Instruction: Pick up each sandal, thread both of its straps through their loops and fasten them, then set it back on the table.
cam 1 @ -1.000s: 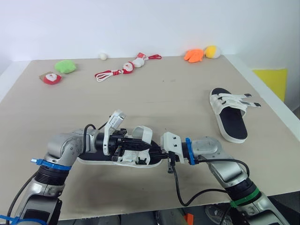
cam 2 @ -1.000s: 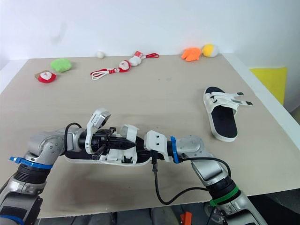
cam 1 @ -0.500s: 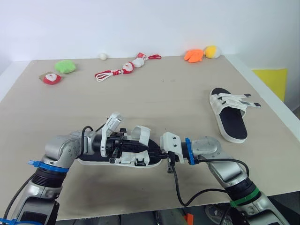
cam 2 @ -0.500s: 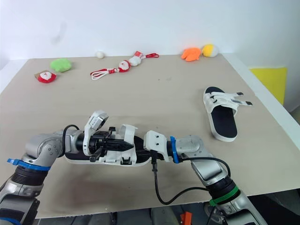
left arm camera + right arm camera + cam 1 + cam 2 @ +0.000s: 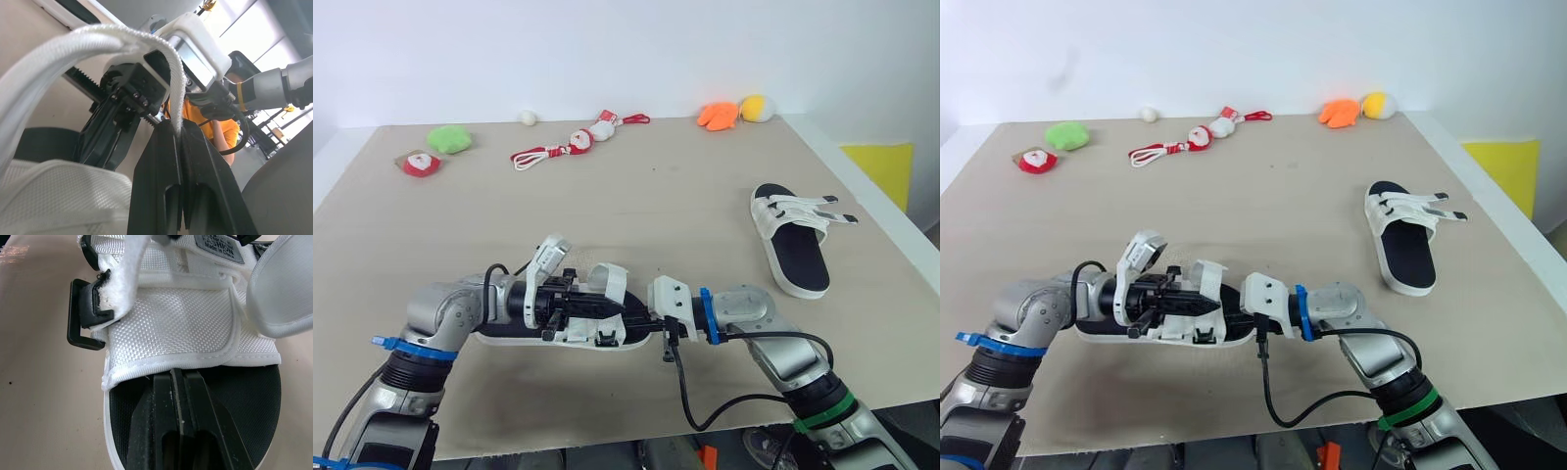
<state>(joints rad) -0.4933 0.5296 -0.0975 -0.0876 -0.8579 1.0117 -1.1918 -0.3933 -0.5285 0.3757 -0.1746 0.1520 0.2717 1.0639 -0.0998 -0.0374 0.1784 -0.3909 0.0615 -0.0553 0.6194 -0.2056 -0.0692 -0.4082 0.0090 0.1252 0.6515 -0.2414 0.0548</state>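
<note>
A white-strapped sandal with a black footbed (image 5: 597, 336) lies near the table's front edge, held between both grippers. My left gripper (image 5: 599, 305) is shut on one white strap (image 5: 73, 44), which arches up over the sandal and is pinched at the fingertips (image 5: 177, 128). My right gripper (image 5: 178, 376) is shut on the sandal at the edge of its white upper. A black loop buckle (image 5: 80, 328) sticks out beside a loose strap end (image 5: 122, 289). The second sandal (image 5: 793, 250) lies on the right of the table with its straps hanging loose.
Along the far edge lie a green plush (image 5: 449, 139), a red-and-white toy (image 5: 419, 163), a red cord with small dolls (image 5: 563, 147), an orange plush (image 5: 718, 115) and a yellow one (image 5: 757, 107). A yellow board (image 5: 881, 166) stands past the right edge.
My left arm has barely moved and the held strap still arches over the sandal. The right arm and the far sandal have stayed put.
</note>
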